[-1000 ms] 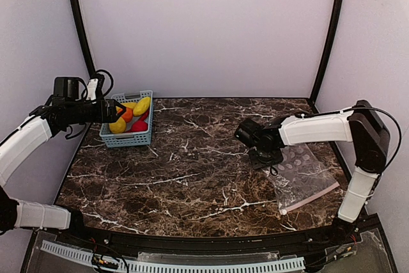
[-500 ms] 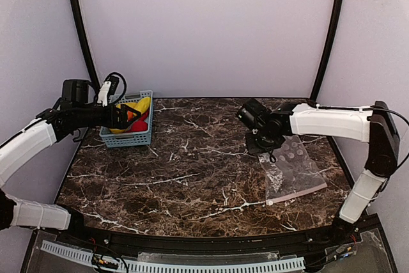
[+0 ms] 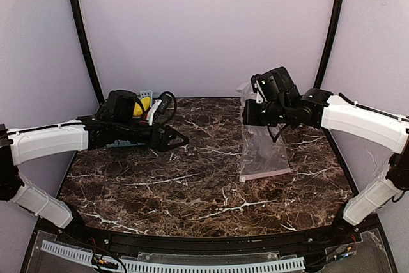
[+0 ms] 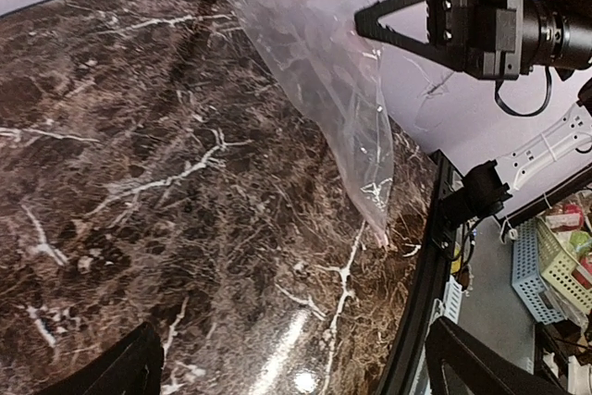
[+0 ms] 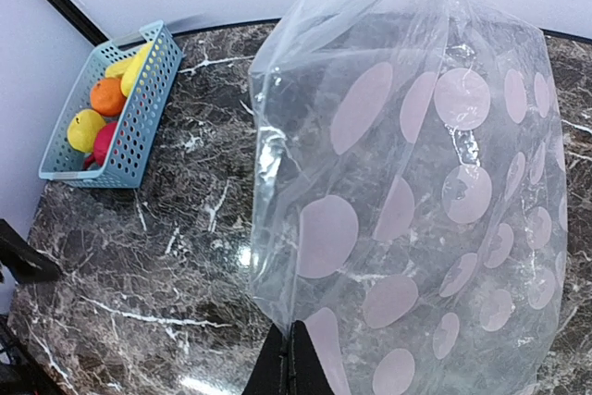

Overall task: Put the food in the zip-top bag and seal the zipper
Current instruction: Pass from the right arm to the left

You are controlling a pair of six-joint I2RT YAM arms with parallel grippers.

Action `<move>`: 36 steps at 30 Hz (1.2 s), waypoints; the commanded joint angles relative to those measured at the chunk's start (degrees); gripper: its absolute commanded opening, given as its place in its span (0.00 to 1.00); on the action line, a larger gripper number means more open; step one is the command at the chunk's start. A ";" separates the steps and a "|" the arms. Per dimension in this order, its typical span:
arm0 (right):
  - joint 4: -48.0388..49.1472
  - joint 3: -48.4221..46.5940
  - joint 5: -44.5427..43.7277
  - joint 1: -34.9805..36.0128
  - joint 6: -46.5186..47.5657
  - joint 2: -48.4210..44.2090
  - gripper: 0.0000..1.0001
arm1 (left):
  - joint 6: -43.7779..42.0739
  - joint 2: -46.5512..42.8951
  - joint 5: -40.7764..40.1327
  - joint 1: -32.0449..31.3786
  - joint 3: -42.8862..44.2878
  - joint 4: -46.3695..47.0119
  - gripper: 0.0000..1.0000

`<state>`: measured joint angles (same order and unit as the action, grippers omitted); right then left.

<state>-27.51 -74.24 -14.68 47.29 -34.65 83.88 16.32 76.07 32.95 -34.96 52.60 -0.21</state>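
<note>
1. Dark marble table fills the space between pale walls. The blue-grey basket sits at its far left corner and is the reference for every place below.
2. All the food lies inside the basket: yellow pieces, an orange ball and a red piece.
3. Well to the right of the basket, the right gripper is pinched closed on the zip-top bag, which hangs from it. The zipper is at the low end, at or just above the marble.
4. Just right of the basket, the left gripper is spread wide, holds nothing and points at the bag.
5. The step in hand looks like presenting the bag for opening, and nothing is packed yet. The next move probably needs the left fingers on the mouth edge, which hangs downward. Whether the mouth is open, I cannot tell.
6. Between basket and bag the marble gives free room. Beyond the bag, the back wall and the right table edge are close.
</note>
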 commanded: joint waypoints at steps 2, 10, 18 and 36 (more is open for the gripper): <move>7.55 -2.14 1.68 0.35 -1.92 0.36 0.00 | 7.34 6.60 4.20 -5.66 2.37 6.88 1.00; 9.88 -3.27 1.38 0.55 -2.71 2.06 0.00 | 12.30 13.53 6.06 -10.65 4.44 11.06 1.00; 10.46 -4.10 0.61 1.26 -2.68 3.52 0.00 | 17.25 22.65 6.40 -14.65 8.15 14.47 0.97; 11.27 -5.81 0.37 3.69 -3.53 6.25 0.00 | 16.45 27.11 3.05 -15.24 12.01 9.54 0.49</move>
<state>-18.04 -78.13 -13.54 50.17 -37.60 89.25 33.61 103.18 36.71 -50.04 63.00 12.25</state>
